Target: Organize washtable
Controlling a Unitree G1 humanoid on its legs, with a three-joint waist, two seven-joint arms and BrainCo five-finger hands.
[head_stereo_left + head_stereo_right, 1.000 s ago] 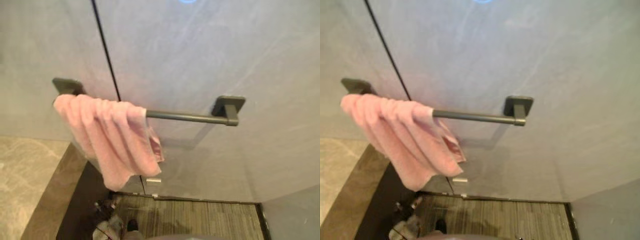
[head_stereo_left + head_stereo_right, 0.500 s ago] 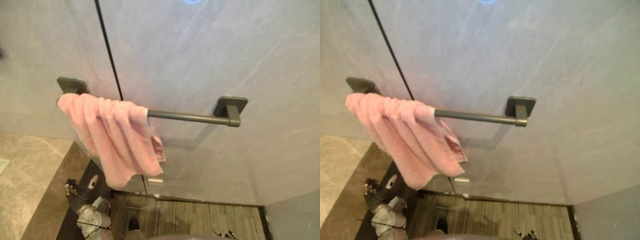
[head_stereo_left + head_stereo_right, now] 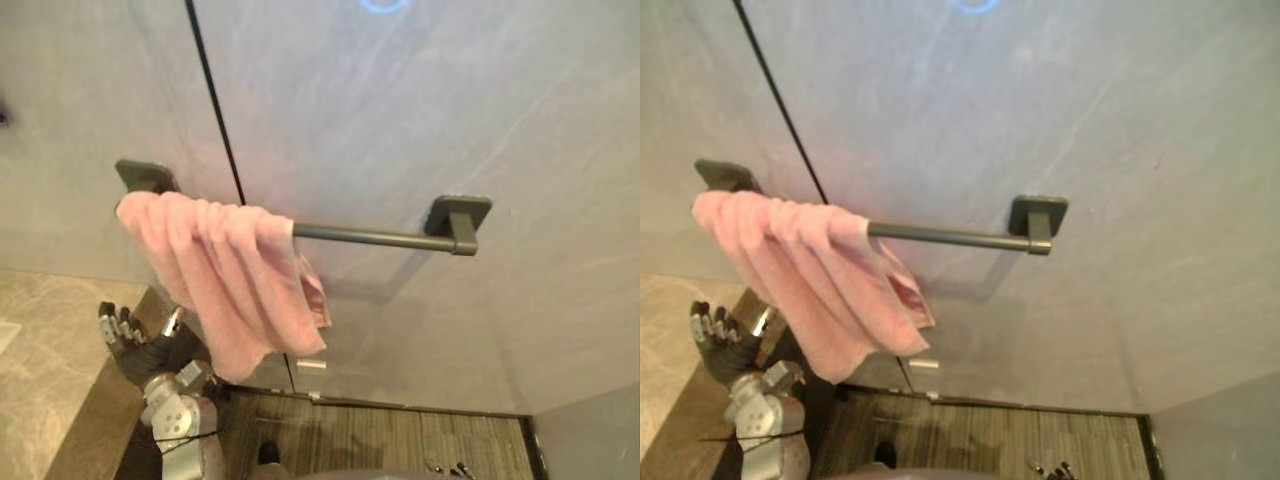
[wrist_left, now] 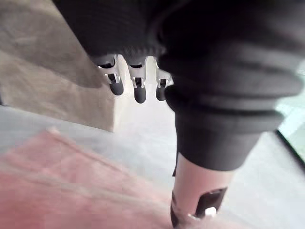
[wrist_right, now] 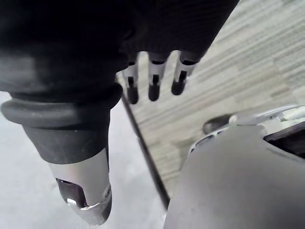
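Note:
A pink towel (image 3: 230, 280) hangs bunched over the left end of a dark towel bar (image 3: 370, 237) on the grey wall. My left hand (image 3: 128, 343) is raised at the lower left, just left of and below the towel's hanging edge, not touching it. Its fingers (image 4: 138, 90) are straight and open, and the pink towel (image 4: 57, 191) lies close beyond them in the left wrist view. My right hand (image 5: 152, 83) hangs low over the striped floor, fingers relaxed and holding nothing. Its fingertips (image 3: 446, 467) peek in at the bottom edge.
The bar's right bracket (image 3: 458, 218) stands out from the wall. A beige stone counter (image 3: 40, 350) with a dark edge runs along the left. A thin dark seam (image 3: 215, 110) runs down the wall behind the towel. Striped floor (image 3: 400, 440) lies below.
My left hand has risen from low at the bottom left to just beside the towel's lower edge, its fingers spread. The towel and bar have not moved.

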